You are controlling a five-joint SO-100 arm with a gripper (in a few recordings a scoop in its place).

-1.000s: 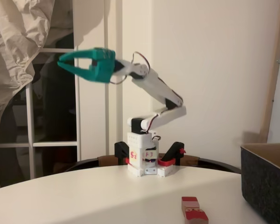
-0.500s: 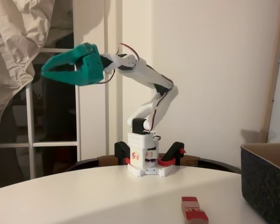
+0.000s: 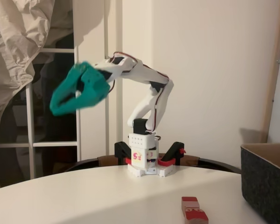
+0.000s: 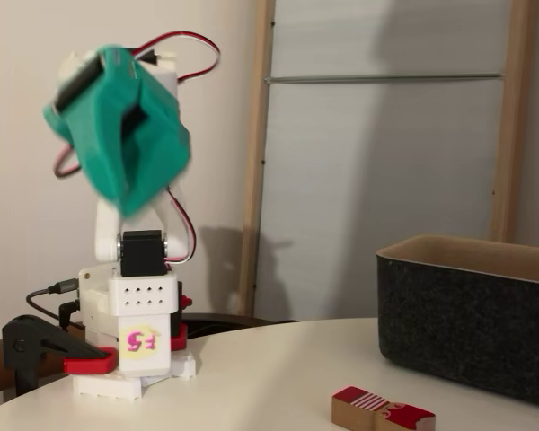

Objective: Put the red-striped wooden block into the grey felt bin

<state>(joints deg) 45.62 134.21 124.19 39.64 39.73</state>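
Red-and-black clamps (image 3: pixel 171 155) flanking arm base (image 3: pixel 142 158)

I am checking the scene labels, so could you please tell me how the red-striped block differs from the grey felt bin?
The red-striped block is small, solid and lies flat; the grey felt bin is far larger, open-topped and thick-walled. The block is red with white stripes; the bin is dark grey. Both rest on the white table, apart.

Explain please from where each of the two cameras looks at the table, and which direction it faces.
A fixed view: low at the table's edge, facing the arm's base head-on; teal gripper raised at picture left, block near, bin at right.
A fixed view: low too, but from the side; base at left, gripper blurred above it.
Shared: red-striped wooden block, grey felt bin, white table.
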